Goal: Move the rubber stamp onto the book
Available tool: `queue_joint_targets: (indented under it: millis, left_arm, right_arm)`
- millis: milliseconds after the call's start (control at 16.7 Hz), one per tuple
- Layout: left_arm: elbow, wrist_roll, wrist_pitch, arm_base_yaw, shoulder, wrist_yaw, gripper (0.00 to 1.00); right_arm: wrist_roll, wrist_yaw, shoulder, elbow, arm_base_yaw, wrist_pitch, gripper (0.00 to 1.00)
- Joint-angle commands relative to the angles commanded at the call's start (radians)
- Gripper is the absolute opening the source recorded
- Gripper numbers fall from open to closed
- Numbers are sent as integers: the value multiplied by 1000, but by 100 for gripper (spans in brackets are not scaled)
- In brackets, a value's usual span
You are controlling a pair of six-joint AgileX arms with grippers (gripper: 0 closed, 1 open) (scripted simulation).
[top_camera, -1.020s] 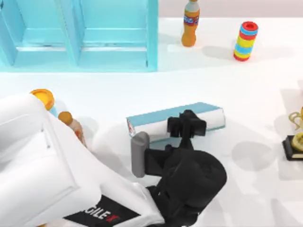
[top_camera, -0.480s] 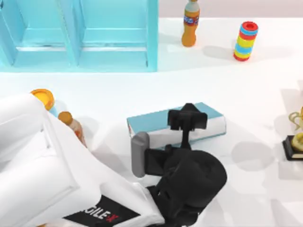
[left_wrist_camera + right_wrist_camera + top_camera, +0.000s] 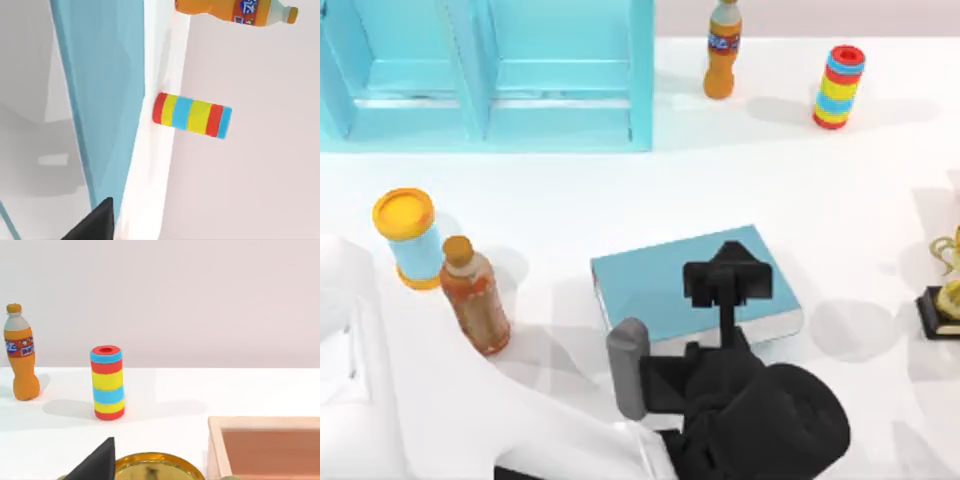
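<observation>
Teal cover is where the trouble could start: the left gripper (image 3: 725, 282) hangs over the right half of the book (image 3: 650, 290), low of centre in the top view, and its black head hides whatever is beneath it. The rubber stamp is hidden, probably under that head, and whether the pincer is spread or pinching cannot be told. If the stamp is in the grip, a release from too high or at a tilt would likely tip the small upright piece over. It could then roll off the book's right edge, which lies close by. Reading from the left of the frame, the bulky white left arm (image 3: 420, 400) fills the lower left. It sits just beside the brown tea bottle (image 3: 476, 297) and the yellow-lidded blue can (image 3: 405, 235), so a wide swing on the way back could knock either one down. A sideways drag could also shove the book across the smooth white table (image 3: 620, 190), which looks slick and bare. The light-blue cabinet (image 3: 485, 70) stands across the upper left. Right of it along the far edge are an orange soda bottle (image 3: 722, 50) and a striped ring stack (image 3: 838, 85), both well apart from the work. A golden trophy cup sits at the right edge. The right gripper (image 3: 95, 465) is parked near it beside a wooden box (image 3: 265, 445), and its state cannot be told either. Behind everything is a plain pale wall (image 3: 200, 290).
</observation>
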Motion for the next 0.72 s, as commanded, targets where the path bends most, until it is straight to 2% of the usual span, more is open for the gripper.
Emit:
queue_joint_targets:
  millis: [420,540,720]
  left_arm:
    - [-31,-350,-454,-272,-71,-202,100]
    - [-36,-400,-512,-319,-83,-238,100]
    - [-36,-416,-528,-333,-87,-249,100]
  right_arm:
    - [0,0,0,0,0,0,100]
    - [0,0,0,0,0,0,100]
    - [0,0,0,0,0,0,100]
